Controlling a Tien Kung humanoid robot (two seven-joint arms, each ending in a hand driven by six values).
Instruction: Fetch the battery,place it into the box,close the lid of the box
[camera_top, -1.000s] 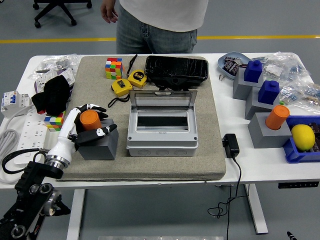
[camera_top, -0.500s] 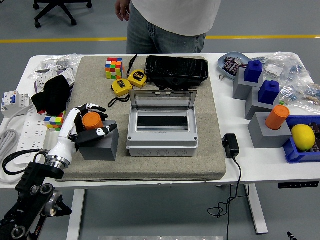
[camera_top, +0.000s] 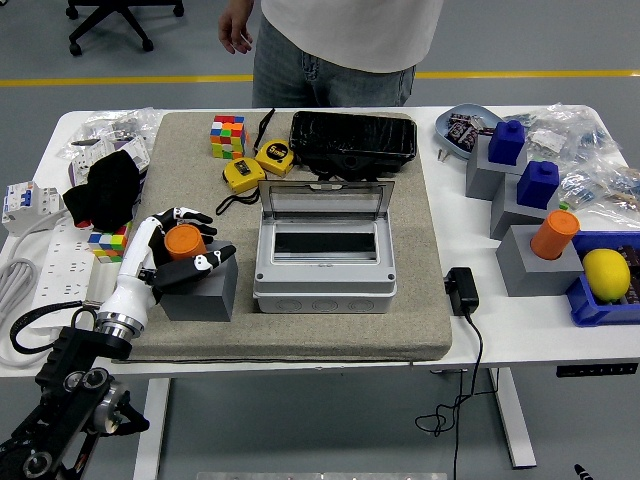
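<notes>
**A:** Progress first, then. Starting at the left edge, what is the left hand (camera_top: 172, 252) doing?

**B:** It reaches in from the lower left, and its white fingers (camera_top: 186, 213) curl around the orange battery (camera_top: 183, 240), the thumb lying across the near side. The battery stands upright in the grey holder block (camera_top: 198, 289) on the felt mat (camera_top: 420, 300). I judge the grasp to be closing or just made; the battery is not lifted out of the block.

**A:** So the fetch is under way but not finished?

**B:** That is my reading. The battery sits just left of the grey junction box (camera_top: 325, 258), so the carry looks short.

**A:** And the box itself?

**B:** Its clear lid (camera_top: 327, 203) stands raised at the back, so the opening is free to receive the battery. Nothing orange shows inside it. Placing and closing the lid are both left to do.

**A:** Anything behind it?

**B:** Yellow tape measures (camera_top: 257, 165), a Rubik's cube (camera_top: 227, 135) and a black wrapped bundle (camera_top: 352, 143) lie on the far part of the mat, clear of the path. A person (camera_top: 340, 45) stands at the far side, hands off the table.

**A:** Further right?

**B:** A second orange cylinder (camera_top: 554, 234) stands on a grey block beside a lemon (camera_top: 605, 273), untouched. The right hand is out of view.
</notes>
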